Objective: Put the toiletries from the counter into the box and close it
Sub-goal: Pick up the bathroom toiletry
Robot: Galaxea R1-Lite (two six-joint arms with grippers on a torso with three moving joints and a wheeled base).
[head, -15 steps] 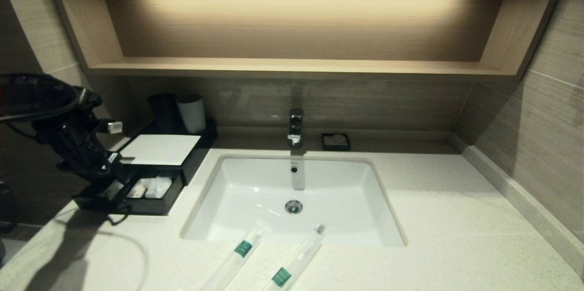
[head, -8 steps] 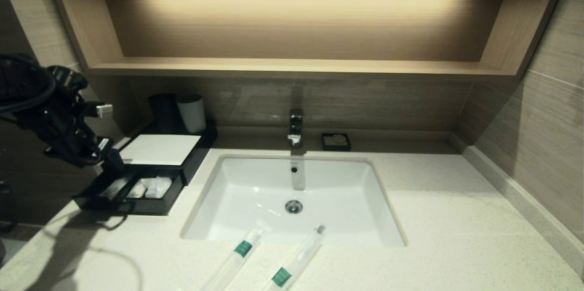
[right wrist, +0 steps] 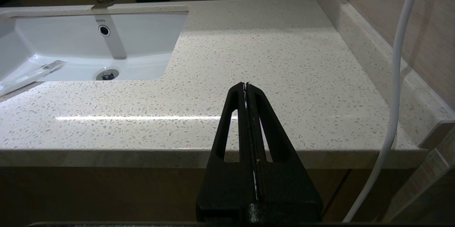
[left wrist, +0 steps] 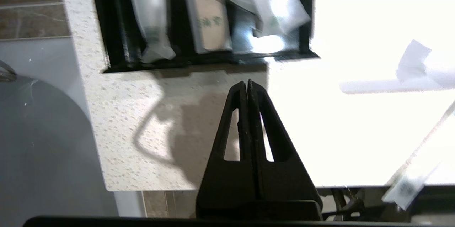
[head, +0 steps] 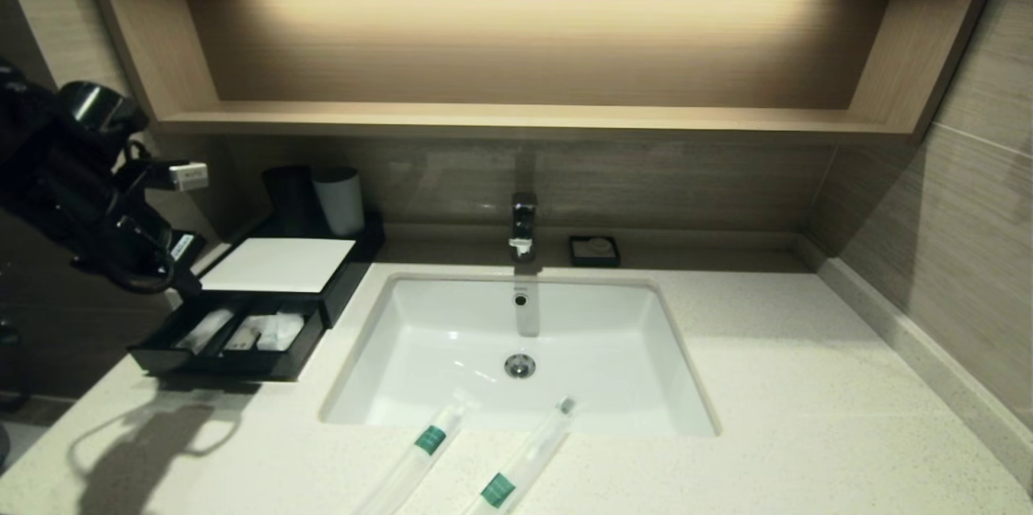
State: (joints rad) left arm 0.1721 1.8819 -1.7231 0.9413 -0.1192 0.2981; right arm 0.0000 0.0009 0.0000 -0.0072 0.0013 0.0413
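Observation:
Two toiletries in clear sleeves with green bands [head: 428, 441] [head: 516, 471] lie on the counter [head: 807, 402] in front of the sink [head: 452, 329]. The box [head: 278, 265] stands at the back left with its drawer [head: 226, 363] pulled out. A third long clear sleeve [head: 206, 329] lies in the drawer and shows in the left wrist view [left wrist: 149, 17]. My left gripper [head: 184, 286] is shut and empty, raised above and to the left of the drawer [left wrist: 247, 83]. My right gripper [right wrist: 246, 84] is shut and empty over the counter's front right edge.
Small packets [head: 274, 329] fill the drawer's other compartments. Two cups [head: 339, 200] stand behind the box. A tap [head: 523, 226] and a black soap dish [head: 594, 250] sit behind the sink. A wooden shelf [head: 516, 119] hangs above. A white cable [right wrist: 394, 77] runs beside the right gripper.
My left gripper has lifted up and back out of the drawer. A long clear sleeve now lies uncovered in the drawer's left compartment.

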